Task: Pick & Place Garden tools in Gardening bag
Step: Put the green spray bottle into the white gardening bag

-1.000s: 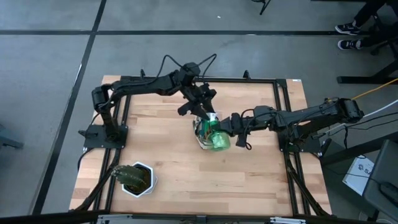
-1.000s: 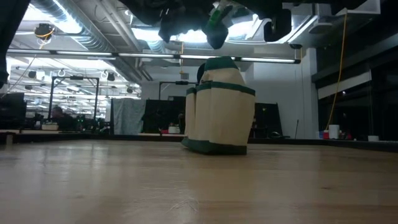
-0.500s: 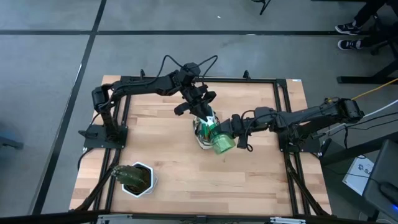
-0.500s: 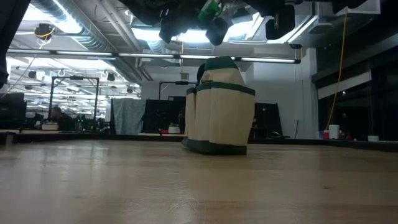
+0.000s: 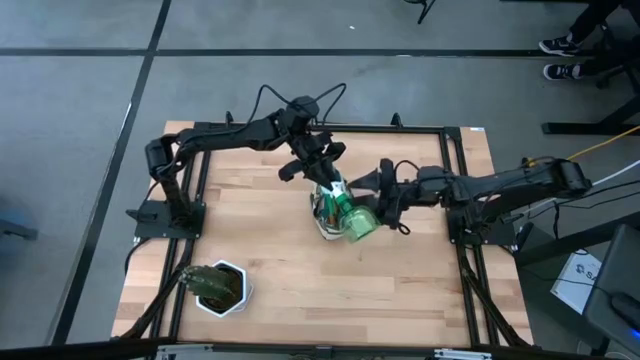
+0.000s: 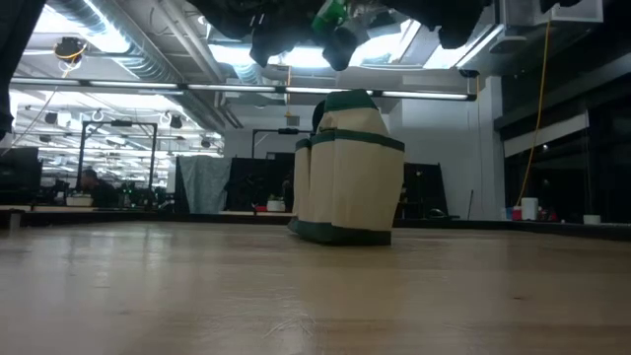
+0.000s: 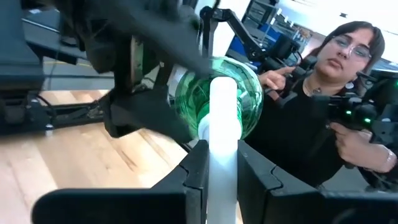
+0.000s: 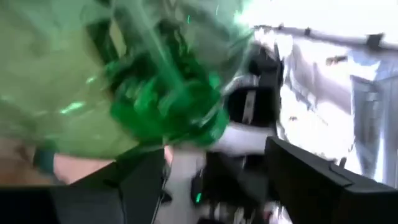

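On the near-left corner of the counter (image 5: 280,280) stands one white pot with a green plant (image 5: 218,287), well apart from everything else. No brand, label or writing can be read on anything.

At the middle of the counter stands one gardening bag (image 5: 327,212), cream with dark green trim, upright in the low view (image 6: 347,170). Directly above it hangs one green spray bottle (image 5: 355,222), tilted, its round translucent body toward the right arm and its white neck toward the left arm. In the low view a scrap of the bottle's green (image 6: 329,14) shows at the top edge, clear of the bag's top.

The left gripper (image 5: 335,192) holds the bottle over the bag's far edge; in its wrist view the two dark fingers (image 7: 194,180) are clamped on the white neck (image 7: 222,134) with the green body (image 7: 219,102) beyond. The right gripper (image 5: 383,197) sits just beside the bottle's body; its wrist view shows dark fingers (image 8: 311,180) spread apart, the green bottle (image 8: 143,81) filling the space ahead.

Compared with a second ago, the right arm's wrist has drawn back and up from the bottle, and the bottle has swung slightly toward the right arm.

Beyond the counter a person in black (image 7: 323,99) sits.
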Tool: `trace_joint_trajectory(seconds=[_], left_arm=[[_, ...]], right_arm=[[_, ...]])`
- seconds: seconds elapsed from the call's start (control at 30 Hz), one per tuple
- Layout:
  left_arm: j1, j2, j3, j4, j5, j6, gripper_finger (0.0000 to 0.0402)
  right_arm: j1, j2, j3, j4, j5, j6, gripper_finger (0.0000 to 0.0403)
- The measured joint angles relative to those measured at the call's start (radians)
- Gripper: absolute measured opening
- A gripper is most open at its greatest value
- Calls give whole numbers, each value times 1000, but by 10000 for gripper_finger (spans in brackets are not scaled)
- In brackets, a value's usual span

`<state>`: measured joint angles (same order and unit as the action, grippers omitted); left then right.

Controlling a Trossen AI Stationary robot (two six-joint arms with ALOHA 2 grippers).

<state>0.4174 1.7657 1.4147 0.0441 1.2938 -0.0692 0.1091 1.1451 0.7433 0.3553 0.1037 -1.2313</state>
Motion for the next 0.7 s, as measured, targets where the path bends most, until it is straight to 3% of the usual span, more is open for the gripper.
trace_joint_trajectory(seconds=[0.2, 0.4, 0.53, 0.7], left_arm=[[32, -44, 0, -38, -6, 2, 42], [68, -119, 0, -202, -132, 116, 42], [81, -186, 0, -371, -316, 234, 42], [66, -264, 0, -539, -647, 338, 42]], right_arm=[[-30, -63, 0, -264, 212, 160, 300], [-78, -150, -1, -496, 244, 449, 300], [-116, -194, -1, -604, 244, 609, 300], [-166, -211, -1, -688, 244, 737, 300]])
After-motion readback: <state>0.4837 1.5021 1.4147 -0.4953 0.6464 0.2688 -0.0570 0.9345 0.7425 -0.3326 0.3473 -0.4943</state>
